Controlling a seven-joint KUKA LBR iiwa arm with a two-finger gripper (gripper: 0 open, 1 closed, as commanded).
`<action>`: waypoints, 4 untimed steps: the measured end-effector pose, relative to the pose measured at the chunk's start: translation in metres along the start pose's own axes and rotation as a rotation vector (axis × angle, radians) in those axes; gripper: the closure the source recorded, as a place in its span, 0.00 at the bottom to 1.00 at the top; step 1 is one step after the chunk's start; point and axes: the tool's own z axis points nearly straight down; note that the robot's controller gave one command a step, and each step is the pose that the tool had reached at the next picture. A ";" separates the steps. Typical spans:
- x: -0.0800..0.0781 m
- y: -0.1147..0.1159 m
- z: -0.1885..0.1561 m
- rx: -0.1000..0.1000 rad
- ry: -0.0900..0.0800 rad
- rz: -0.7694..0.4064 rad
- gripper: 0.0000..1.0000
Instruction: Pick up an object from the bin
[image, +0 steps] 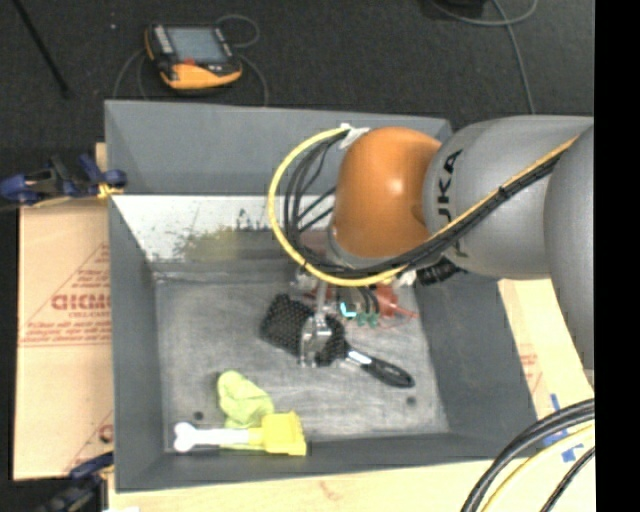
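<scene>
Big grey arm (500, 200) with its orange cover (385, 190) hangs over the bin (135, 330), hiding the back right of the floor. The gripper (320, 342) is down mid-floor, and honestly I can't tell if it's apart or together. A black mesh pad (282, 320) touches its left side and a black-handled tool (385, 372) lies just right. Well apart, front left: a yellow-green lump (243, 396), a yellow block (283, 435) and a white handle (200, 437). Red and green bits (385, 310) peek out under the wrist.

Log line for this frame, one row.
gripper: at bin centre | nearest: black mesh object, black-handled tool | grasp: unconfirmed
</scene>
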 end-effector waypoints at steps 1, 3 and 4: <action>-0.002 0.000 -0.003 0.000 -0.006 0.002 0.00; -0.028 -0.017 0.081 -0.007 -0.023 -0.027 1.00; -0.036 -0.021 -0.105 0.001 -0.004 0.041 1.00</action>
